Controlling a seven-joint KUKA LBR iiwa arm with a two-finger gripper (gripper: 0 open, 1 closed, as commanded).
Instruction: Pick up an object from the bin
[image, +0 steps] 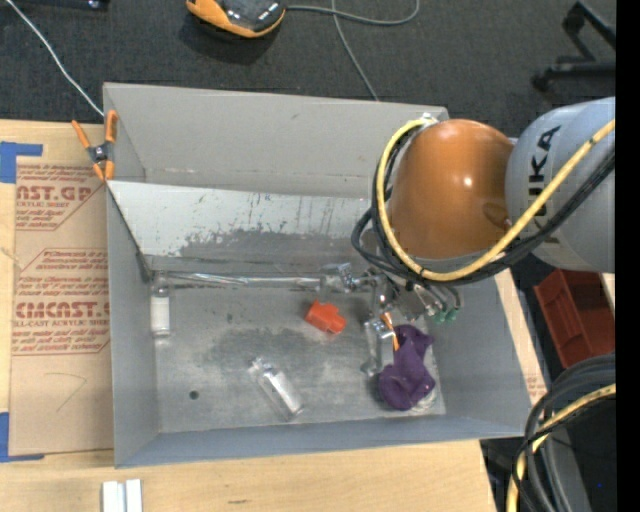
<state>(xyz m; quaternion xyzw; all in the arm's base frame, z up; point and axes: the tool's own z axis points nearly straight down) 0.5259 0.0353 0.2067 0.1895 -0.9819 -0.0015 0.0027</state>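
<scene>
**While the jaws (384, 338) hang at a crumpled purple lump of soft, cloth-like stuff (406, 376), the pick is not yet made**

Because the wrist's cabling crowds over them, I cannot tell whether the jaws stand wide or narrow, and nothing can be called held. They sit low at the upper left edge of the purple lump, touching it or just beside it; I cannot tell which. That lump lies on the floor of the grey metal bin (250, 130), close to its right wall and toward the lower right corner. Just left of the jaws, near the floor's middle, lies a small orange plastic block (325, 318). Farther out, toward the bin's lower edge, a clear plastic vial (275, 387) lies on its side, and a small white cylinder (160, 314) rests by the left wall.

By my judgement the step in hand is the approach to the purple lump. The next move calls for a firm pinch on a fold of it, then a straight lift clear of the right wall. Soft stuff may slip from a shallow grip.
</scene>
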